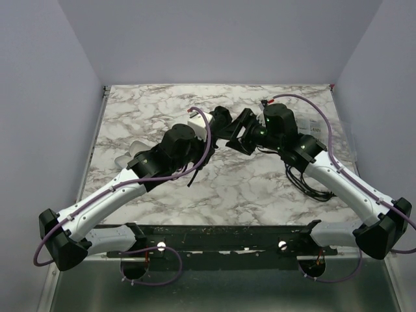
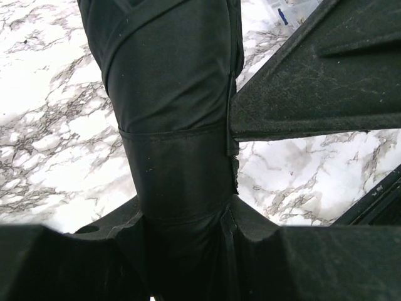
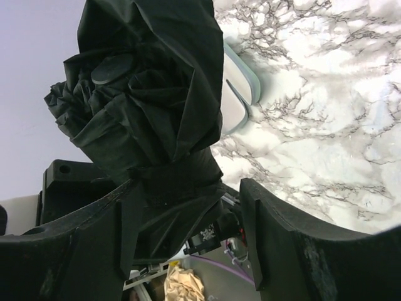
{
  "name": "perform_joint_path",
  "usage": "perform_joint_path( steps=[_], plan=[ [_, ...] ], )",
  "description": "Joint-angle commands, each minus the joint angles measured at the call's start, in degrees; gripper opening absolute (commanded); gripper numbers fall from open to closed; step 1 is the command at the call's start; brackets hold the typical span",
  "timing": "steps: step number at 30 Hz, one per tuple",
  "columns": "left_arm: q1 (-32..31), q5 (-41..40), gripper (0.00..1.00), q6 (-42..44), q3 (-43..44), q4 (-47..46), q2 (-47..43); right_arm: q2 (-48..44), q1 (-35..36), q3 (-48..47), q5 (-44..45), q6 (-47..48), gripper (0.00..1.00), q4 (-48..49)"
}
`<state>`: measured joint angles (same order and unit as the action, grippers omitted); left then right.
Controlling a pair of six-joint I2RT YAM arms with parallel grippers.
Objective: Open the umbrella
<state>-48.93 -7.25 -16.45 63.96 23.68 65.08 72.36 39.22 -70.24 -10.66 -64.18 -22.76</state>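
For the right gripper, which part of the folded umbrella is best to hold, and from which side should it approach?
Probably the smooth, tightly wrapped section of the umbrella, next to where the left gripper clamps it, not the loose ruffled end. The right gripper should come from the side, square to its long axis: there the roll is narrow and even.

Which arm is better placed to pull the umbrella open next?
Right. The left fingers clamp the umbrella around its wrapped body, a good anchor. The right fingers straddle its wrapped part too, not yet closed, probably ready to grip and pull.
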Motion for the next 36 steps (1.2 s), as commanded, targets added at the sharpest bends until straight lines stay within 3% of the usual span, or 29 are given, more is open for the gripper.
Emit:
perform_joint_path(
  steps=[1, 10, 17, 29, 36],
  plan=[
    [-0.08, 1.45, 0.00, 1.77, -1.38, -4.69, -1.44, 0.62, 0.57, -1.23, -0.94, -1.03, 0.67, 2.51],
    [-0.05, 0.30, 0.00, 2.73, -1.99, -4.42, -2.22, -0.19, 0.70, 0.06, -0.61, -2.26, 0.65, 6.61],
    [-0.03, 0.30, 0.00, 2.74, -2.34, -4.51, -3.14, -0.80, 0.92, 4.31, 0.00, -4.20, 0.48, 8.26],
    [-0.03, -1.20, 0.00, 2.82, -2.11, -3.71, -3.11, -1.42, 2.13, 6.78, 1.38, -4.73, 0.01, 8.34],
    [-0.03, -1.85, 0.00, 2.78, -2.35, -3.60, -3.53, -3.13, 2.26, 8.39, 2.74, -3.89, 0.01, 6.95]
  ],
)
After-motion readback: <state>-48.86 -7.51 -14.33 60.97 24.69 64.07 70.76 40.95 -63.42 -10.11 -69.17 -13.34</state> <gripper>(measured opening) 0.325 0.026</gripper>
